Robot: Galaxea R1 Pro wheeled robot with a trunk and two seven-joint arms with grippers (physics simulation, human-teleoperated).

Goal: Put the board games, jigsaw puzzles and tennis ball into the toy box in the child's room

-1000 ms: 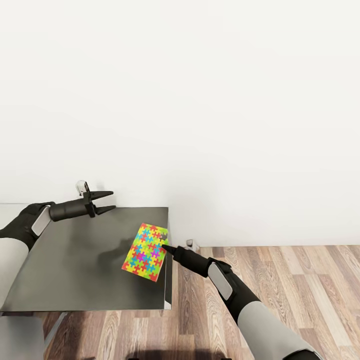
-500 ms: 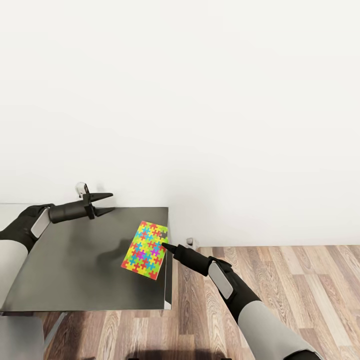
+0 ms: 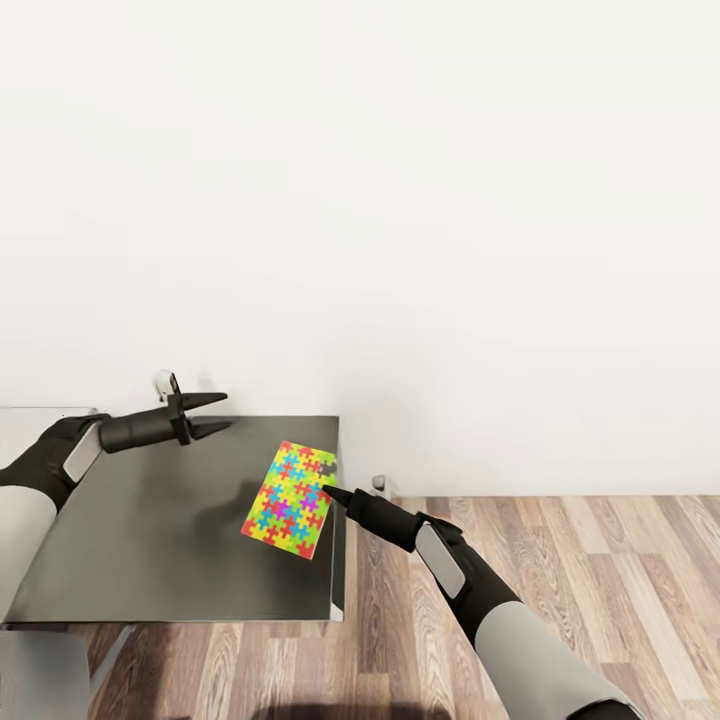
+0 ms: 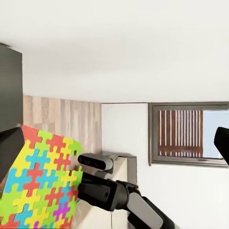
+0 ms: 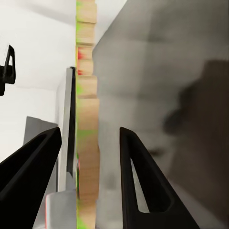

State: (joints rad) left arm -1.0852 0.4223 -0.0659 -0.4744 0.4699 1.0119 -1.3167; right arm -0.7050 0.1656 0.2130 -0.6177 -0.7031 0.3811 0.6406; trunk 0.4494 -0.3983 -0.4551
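One jigsaw puzzle [image 3: 291,503] is seen in the head view, held tilted above the right side of the dark grey section of the table [image 3: 150,540], its shadow cast on the top just beside it. Its right edge is met by the right gripper [image 3: 330,490], whose arm reaches in from over the wooden floor [image 3: 560,560]. In the right wrist view the puzzle [image 5: 87,124] is shown edge-on between the two dark fingers [image 5: 138,176]; a gap is visible on each side of the edge there, so whether it is actually pinched cannot be told. The left gripper [image 3: 212,413] is held over the far part of the dark top, near the white wall [image 3: 400,200], with its two fingers spread and nothing between them. In the left wrist view the puzzle's coloured face [image 4: 38,181] is seen with the right arm's dark wrist just beside it, and a window with slats [image 4: 186,133] is visible beyond.
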